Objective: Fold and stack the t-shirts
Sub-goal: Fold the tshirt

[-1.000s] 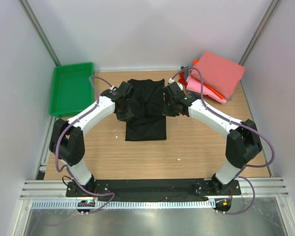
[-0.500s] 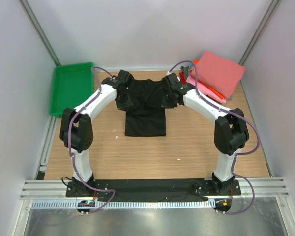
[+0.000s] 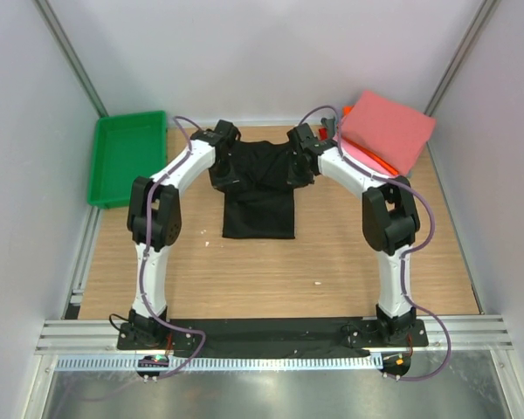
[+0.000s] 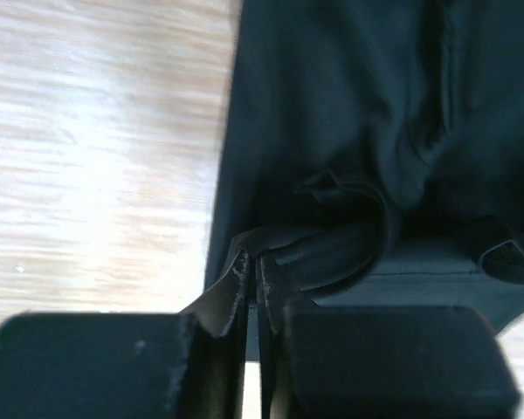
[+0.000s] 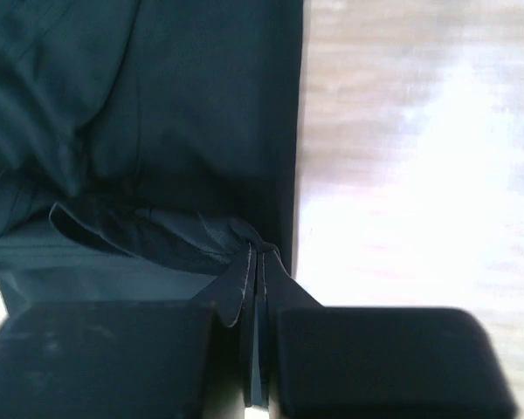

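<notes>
The plain black cloth t-shirt point(image 3: 258, 209) lies mostly flat at the far middle of the wooden surface point(image 3: 349, 262). The left tool point(image 4: 253, 275) and right tool point(image 5: 256, 262) each clamp a thin pinch of its side edges. Such shallow pinches could slip or catch only 1 layer, skewing the fold. The arms point(image 3: 183, 170) hide its collar and sleeves; the salmon-pink folded stack point(image 3: 389, 131) at the far right corner hides its lower shirts

Left arm point(image 3: 185, 166) and right arm point(image 3: 342, 168): white link shells, black joint housings, on a black base plate point(image 3: 271, 332). One purple-grey cable point(image 3: 314, 113) loops along each. Left gripper point(image 4: 251, 288) and right gripper point(image 5: 256, 279): matte black, blocky fingers.
</notes>
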